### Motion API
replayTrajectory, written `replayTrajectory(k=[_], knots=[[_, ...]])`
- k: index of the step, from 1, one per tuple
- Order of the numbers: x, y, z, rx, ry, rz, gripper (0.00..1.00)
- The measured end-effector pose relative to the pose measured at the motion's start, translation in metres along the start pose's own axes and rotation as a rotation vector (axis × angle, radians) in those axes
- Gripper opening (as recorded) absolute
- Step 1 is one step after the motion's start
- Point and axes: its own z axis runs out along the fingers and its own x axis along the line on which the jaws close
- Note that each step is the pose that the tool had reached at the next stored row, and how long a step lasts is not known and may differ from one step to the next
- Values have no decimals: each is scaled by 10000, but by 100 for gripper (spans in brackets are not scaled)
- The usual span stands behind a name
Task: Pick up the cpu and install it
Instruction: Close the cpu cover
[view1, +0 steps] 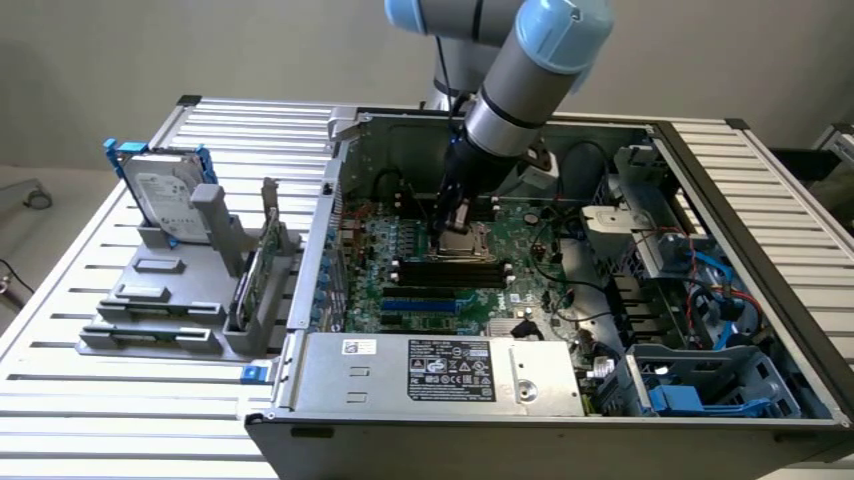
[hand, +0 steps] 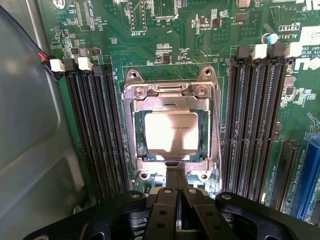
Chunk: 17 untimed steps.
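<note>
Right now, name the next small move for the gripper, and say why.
Probably lift the gripper straight up, off the socket. The cpu looks to lie flat and square inside it, and the shut fingers hold nothing, tips close by the socket's edge; moving sideways might nudge it.

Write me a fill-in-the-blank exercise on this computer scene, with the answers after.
The cpu lies in the ____ on the motherboard. The end effector, close to the cpu, has its jaws ____. Black memory slots flank the cpu on ____ sides. The hard drive stands ____ the computer case, on the exterior view's left.
Missing words: socket; shut; both; outside.
</note>
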Motion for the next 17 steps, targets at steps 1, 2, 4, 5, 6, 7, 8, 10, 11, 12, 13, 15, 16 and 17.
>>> replayTrajectory(k=[1, 2, 4, 5, 6, 7, 8, 10, 11, 12, 13, 15, 16, 17], knots=[[-1, -2, 10, 1, 13, -3, 11], [-2, -4, 16, 2, 28, -9, 11], [-2, -4, 26, 8, 83, -27, 11], [-2, -4, 30, 12, 120, -39, 11], [-2, -3, 34, 16, 159, -50, 11], [-1, -2, 37, 19, 200, -63, 11], [0, -1, 40, 22, 240, -75, 11], [0, 2, 48, 29, 328, -104, 11], [0, 3, 53, 31, 361, -113, 11], [0, 4, 57, 32, 382, -120, 11], [0, 5, 59, 32, 386, -121, 11], [-1, 7, 66, 33, 386, -123, 11], [-1, 9, 71, 33, 386, -124, 11], [-2, 11, 77, 32, 386, -125, 11]])
